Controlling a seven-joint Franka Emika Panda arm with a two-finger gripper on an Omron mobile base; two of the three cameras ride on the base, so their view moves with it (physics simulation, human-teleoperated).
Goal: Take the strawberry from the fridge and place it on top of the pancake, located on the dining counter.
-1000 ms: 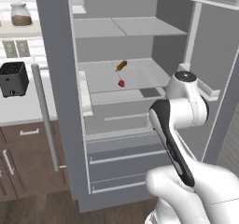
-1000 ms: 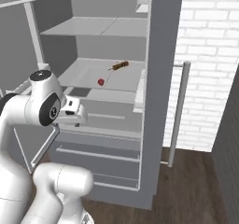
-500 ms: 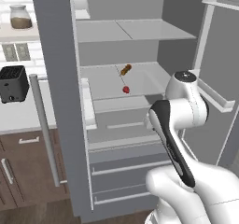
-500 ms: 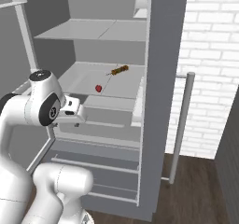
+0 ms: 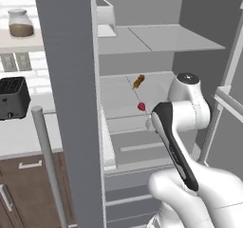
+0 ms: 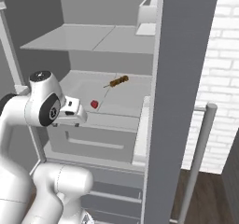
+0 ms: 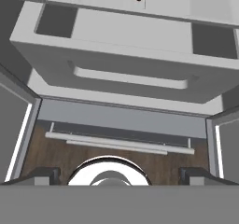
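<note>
I found the fridge (image 5: 71, 80) open, the strawberry (image 5: 141, 107) on its shelf. My gripper (image 7: 119, 174) hung below, fingers apart, empty.

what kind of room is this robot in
Most likely a home kitchen, rendered in simulation. An open fridge fills the foreground, with a strawberry on a pale shelf. Left of it stand a black toaster on a white worktop and a storage jar.

A white brick wall (image 6: 219, 64) stands to the right above a dark wood floor (image 6: 205, 195). On the left, a white worktop (image 5: 21, 132) tops dark-wood cabinets (image 5: 28, 189), carrying a black toaster (image 5: 13, 98); a jar (image 5: 21, 23) sits on a shelf above.
</note>
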